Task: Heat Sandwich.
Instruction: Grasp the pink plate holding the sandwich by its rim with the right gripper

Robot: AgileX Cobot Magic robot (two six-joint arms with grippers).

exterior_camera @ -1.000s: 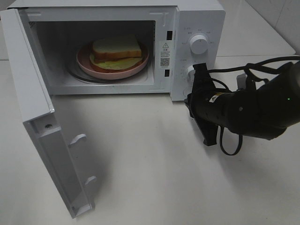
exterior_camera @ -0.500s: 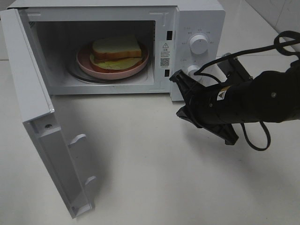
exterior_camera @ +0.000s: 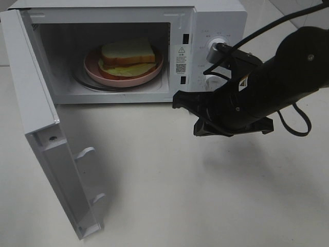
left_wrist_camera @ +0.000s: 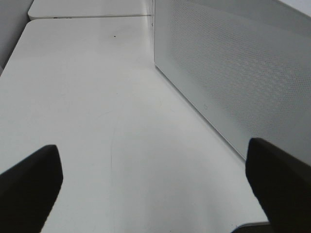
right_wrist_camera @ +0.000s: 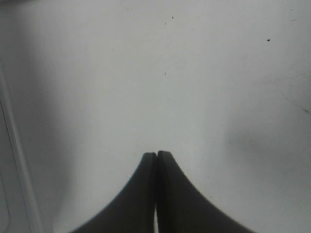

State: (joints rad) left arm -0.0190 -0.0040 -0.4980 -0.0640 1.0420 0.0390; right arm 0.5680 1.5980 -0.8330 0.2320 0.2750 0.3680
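the left gripper (left_wrist_camera: 155,187) was out of the high camera's sight. its own wrist view showed its two dark fingers (left_wrist_camera: 29,189) spread wide with only bare white counter (left_wrist_camera: 87,97) between them, grasping nothing. the perforated side wall of the microwave (left_wrist_camera: 233,73) was just beside it.

toward the counter's left edge the microwave door (exterior_camera: 43,134) stood swung fully open, its free end pointing toward the near left corner. the microwave itself sat along the far edge. inside its open cavity the sandwich (exterior_camera: 127,52) lay flat on a pink plate (exterior_camera: 123,82), white bread on top with pale green lettuce showing under it. the plate rested on the glass turntable (exterior_camera: 85,84).

right of the cavity was the control panel with an upper knob (exterior_camera: 218,49); the lower knob (exterior_camera: 207,81) was partly hidden behind cables. the black right arm (exterior_camera: 293,72) extended in from the right edge and hung over the counter in front of the panel, well apart from the sandwich. the right gripper (right_wrist_camera: 156,160) was clenched, its two fingers pressed together with nothing between them, pointing down at bare counter.
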